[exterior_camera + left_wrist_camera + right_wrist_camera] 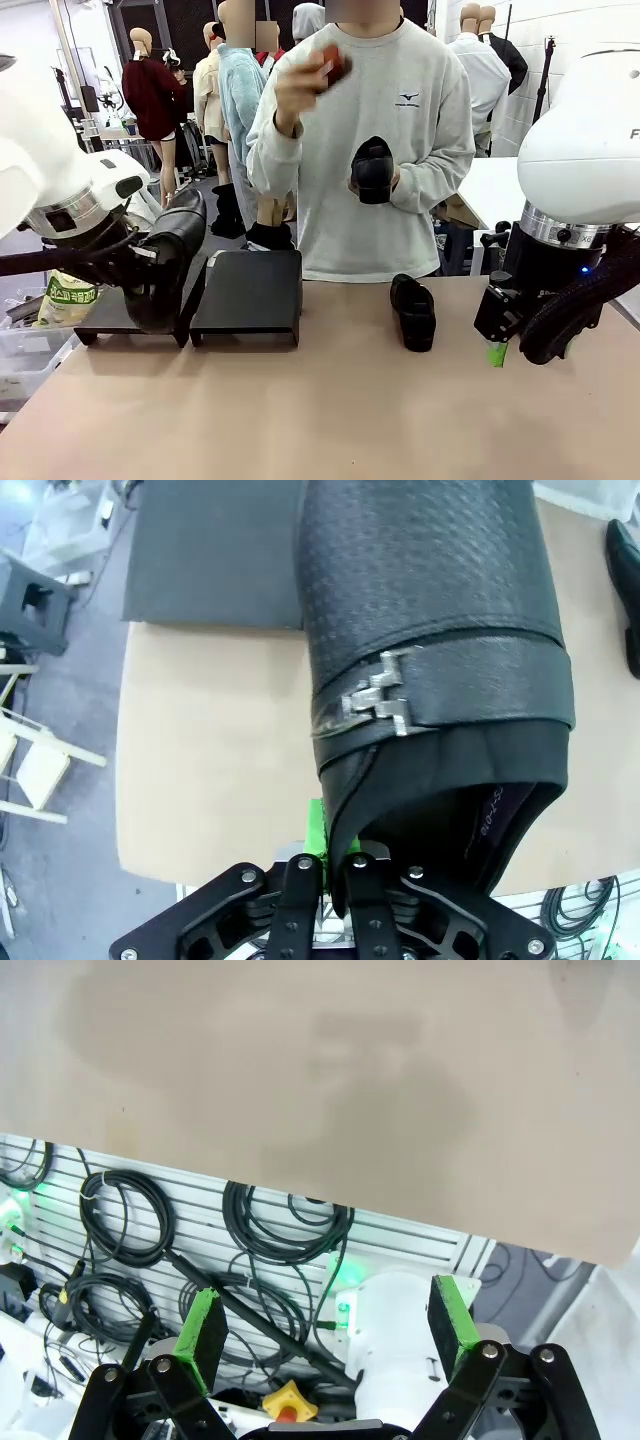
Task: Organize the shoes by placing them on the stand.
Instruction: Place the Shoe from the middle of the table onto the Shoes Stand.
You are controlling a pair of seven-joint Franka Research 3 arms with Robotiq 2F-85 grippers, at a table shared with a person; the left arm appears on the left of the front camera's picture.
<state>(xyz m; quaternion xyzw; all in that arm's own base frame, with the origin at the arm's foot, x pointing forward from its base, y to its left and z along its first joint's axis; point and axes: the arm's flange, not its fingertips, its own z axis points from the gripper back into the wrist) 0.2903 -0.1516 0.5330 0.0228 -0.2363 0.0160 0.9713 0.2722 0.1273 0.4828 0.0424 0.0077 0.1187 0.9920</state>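
You had the left pincer [335, 852] pinching the heel rim of a matte black slip-on shoe [170, 255], which was tilted toe-up over the low black two-shelf stand [250, 290]. The neighbouring shelf was bare. The placing step looked under way, and next you would move the shoe up and to the left, still held. Your right pincer [328, 1318] stood spread, with a second black shoe [413, 312] lying beside it on the beige tabletop [300, 420].

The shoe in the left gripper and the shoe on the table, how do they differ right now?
The gripped shoe is steeply tilted, toe up, in the shut left gripper; the table shoe lies flat, untouched. The gripped shoe is at the stand, by its left platform; the table shoe sits right of the stand. Both are black slip-ons.
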